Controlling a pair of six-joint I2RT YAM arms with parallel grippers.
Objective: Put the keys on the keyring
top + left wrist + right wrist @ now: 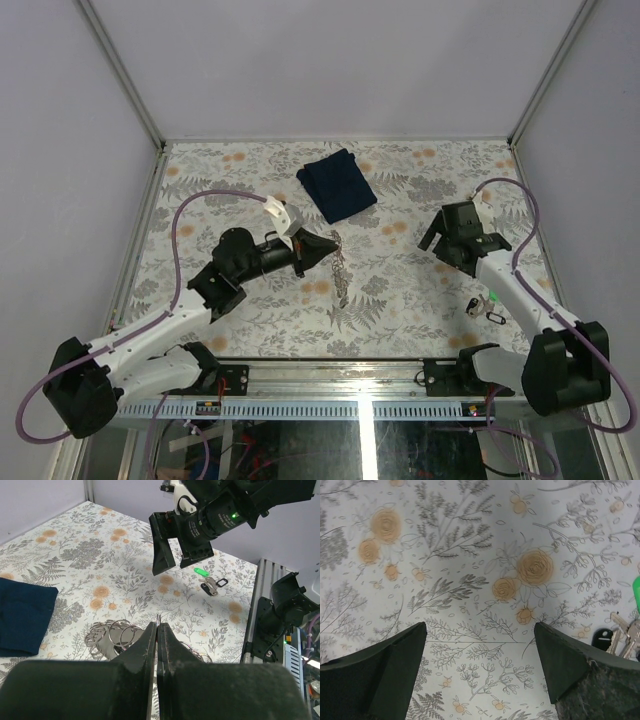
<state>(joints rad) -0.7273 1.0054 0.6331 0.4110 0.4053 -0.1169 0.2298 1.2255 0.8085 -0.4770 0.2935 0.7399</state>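
Left wrist view has the left gripper [157,626] clenched, its two dark, matte fingers pressed flat together with a thin strand of the keyring [116,632] standing up between the tips. The rest of the keyring hangs above the table [75,540] to either side of those fingers, a tangle of silvery wire loops. A dark blue folded cloth [20,615], soft and flat, lies just to its left, apart from it.

Across the floral-printed table cover, the right gripper [177,562] hangs above the surface with its wedge-shaped black fingers spread and nothing between them. The keys [210,584] lie beyond it, well apart from the keyring: small silvery blades bunched together with a green plastic head and a black one. From the right wrist camera they sit at the right edge, beside the right finger [575,665].
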